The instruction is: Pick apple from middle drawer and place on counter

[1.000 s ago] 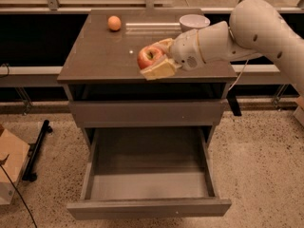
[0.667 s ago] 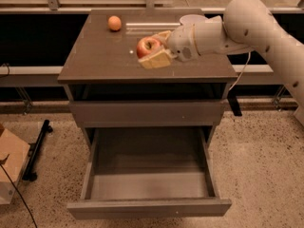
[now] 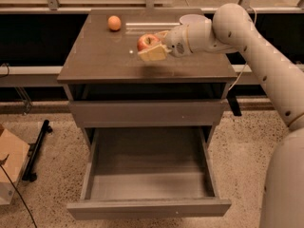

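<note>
The red apple [image 3: 147, 42] with a yellowish patch sits between the fingers of my gripper [image 3: 151, 45] over the middle of the counter [image 3: 99, 61]. The gripper is shut on the apple and reaches in from the right on the white arm. I cannot tell whether the apple touches the counter top. The middle drawer [image 3: 147, 175] is pulled out below, and its grey floor is bare.
An orange round fruit [image 3: 114, 23] lies at the counter's back left. A white bowl [image 3: 192, 19] stands behind the wrist at the back right. A closed drawer front [image 3: 147, 113] is above the open drawer. A cardboard box [image 3: 9, 167] and black stand [image 3: 35, 151] are on the floor at left.
The gripper has carried the apple farther back over the counter, away from the front edge and slightly left. The drawer has not moved.
</note>
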Robot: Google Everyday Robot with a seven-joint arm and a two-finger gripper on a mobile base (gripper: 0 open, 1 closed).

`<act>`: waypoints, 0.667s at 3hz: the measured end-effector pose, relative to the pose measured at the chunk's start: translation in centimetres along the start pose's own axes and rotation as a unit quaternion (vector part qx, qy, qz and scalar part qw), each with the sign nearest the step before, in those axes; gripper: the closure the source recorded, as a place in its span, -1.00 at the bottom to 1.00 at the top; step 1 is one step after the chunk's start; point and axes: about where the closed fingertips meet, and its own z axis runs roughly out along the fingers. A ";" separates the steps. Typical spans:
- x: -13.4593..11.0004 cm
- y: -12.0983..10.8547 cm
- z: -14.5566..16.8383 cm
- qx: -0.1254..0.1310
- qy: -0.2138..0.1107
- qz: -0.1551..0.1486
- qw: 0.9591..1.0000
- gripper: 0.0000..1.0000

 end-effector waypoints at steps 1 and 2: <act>1.5 -2.8 1.2 0.014 0.004 0.032 0.999 0.54; 2.9 -4.7 2.0 0.022 0.017 0.058 0.998 0.09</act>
